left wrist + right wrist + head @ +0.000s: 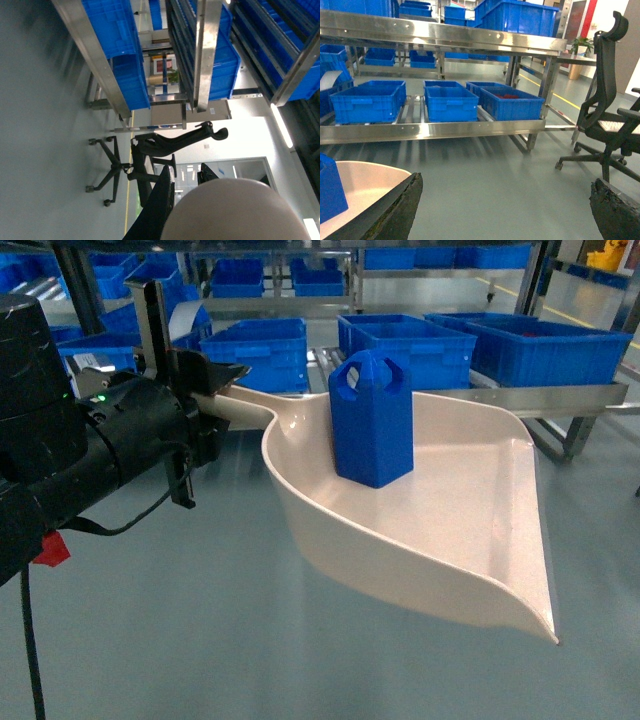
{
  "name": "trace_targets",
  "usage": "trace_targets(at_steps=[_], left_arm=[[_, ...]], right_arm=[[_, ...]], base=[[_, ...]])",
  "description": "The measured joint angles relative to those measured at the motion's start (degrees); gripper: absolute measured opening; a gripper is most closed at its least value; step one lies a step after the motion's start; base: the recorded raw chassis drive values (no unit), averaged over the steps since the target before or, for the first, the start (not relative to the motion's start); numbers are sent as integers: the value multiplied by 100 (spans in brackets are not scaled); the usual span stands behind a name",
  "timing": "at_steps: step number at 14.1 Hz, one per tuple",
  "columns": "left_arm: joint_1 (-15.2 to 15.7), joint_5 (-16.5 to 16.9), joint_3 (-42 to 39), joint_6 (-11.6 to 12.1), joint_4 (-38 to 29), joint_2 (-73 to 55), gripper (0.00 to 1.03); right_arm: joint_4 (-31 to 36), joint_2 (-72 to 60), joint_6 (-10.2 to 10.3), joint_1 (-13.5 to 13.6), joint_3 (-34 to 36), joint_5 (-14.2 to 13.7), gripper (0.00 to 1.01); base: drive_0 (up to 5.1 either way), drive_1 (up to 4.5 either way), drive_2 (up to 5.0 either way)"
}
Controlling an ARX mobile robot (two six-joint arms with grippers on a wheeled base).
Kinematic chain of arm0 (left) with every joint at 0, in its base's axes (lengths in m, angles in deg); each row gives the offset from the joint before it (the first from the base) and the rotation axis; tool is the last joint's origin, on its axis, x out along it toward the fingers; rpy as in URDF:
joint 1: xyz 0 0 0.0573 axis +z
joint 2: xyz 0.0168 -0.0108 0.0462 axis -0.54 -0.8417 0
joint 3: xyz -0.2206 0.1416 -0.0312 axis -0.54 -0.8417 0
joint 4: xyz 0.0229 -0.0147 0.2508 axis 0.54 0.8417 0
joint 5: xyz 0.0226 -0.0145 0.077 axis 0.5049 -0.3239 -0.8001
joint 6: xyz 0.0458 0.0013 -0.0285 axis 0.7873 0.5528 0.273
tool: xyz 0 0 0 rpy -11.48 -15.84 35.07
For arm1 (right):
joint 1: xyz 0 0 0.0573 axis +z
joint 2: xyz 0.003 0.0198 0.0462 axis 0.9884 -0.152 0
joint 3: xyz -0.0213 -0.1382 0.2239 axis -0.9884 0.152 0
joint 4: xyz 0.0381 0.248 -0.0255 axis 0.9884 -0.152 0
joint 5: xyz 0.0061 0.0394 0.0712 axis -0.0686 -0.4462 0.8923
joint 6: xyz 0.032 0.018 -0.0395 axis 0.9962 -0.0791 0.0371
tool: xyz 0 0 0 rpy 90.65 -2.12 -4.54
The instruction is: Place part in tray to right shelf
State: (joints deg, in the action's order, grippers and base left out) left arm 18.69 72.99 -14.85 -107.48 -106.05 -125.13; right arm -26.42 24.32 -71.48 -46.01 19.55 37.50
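left pincer (215,390): clamped, arm level, reaching right | right pincer (505,205): jaws apart, empty

Head view looks down close on the tray (450,530); wrist views face the shelving (435,131)

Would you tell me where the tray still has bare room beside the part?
The tray is bare from the part out to its flat front lip. The handle end, where the left gripper grips, is crowded.

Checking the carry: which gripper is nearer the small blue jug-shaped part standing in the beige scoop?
Left. The left gripper grips the beige scoop's handle beside the blue jug-shaped part. The right gripper hangs open past the scoop's rim.
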Motion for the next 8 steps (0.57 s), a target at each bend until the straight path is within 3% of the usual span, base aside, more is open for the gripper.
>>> trace_targets(at_steps=[8], left_arm=[[2, -2, -2, 0, 4, 0, 12]], right_arm=[[2, 0, -2, 0, 0, -2, 98]], base=[[0, 0, 0]])
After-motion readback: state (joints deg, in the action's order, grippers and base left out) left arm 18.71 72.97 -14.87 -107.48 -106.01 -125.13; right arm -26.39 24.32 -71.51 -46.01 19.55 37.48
